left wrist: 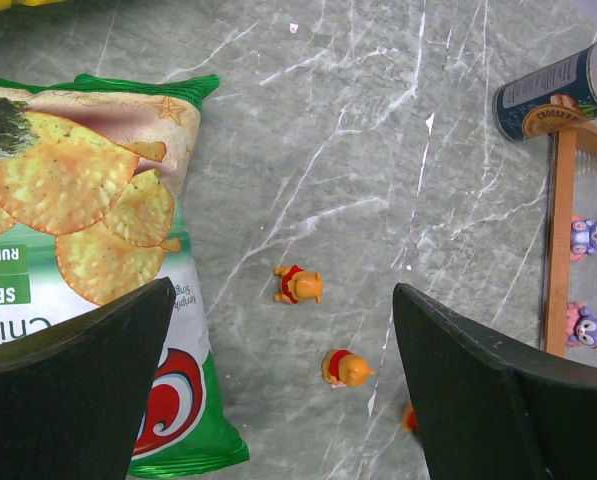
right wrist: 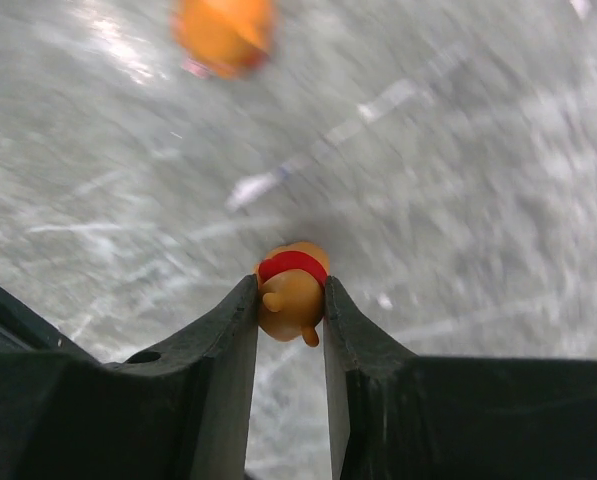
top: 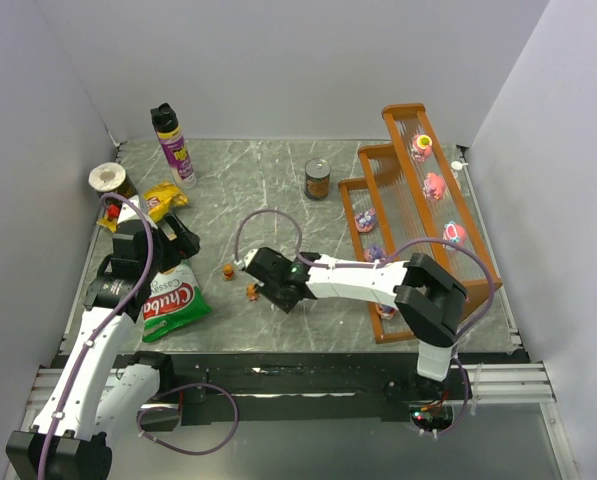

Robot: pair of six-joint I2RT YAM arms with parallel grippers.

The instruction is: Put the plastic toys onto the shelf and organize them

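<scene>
Bag [left wrist: 88, 190]: flat by the left edge, not a task item.

Left fingers [left wrist: 68, 390]: spread wide, holding nothing, hanging over the left part of the counter. Likely parked there to leave the toys open to the other arm.

Loose bear [left wrist: 298, 285] and second bear [left wrist: 346, 368]: orange, on their sides on bare counter, mid-way toward the near edge, well apart from the shelf.

Right arm reaches from the near right corner across to mid-counter. Right fingers [right wrist: 208, 370]: narrow, pinching the held bear [right wrist: 291, 300] across its body, head pointing back toward the gripper. The grip across the waist probably keeps so small a toy from twisting. Cannot tell whether it is off the counter.

Can [top: 318, 179]: upright toward the far edge, just beside the shelf.

Shelf [top: 403, 108]: along the right edge from the far right corner, steps rising toward that edge. Pink toys [top: 435, 185] are spaced along the top tier, purple toys [top: 366, 220] lower down. This looks like sorting by colour, so the bears probably take one row together.
</scene>
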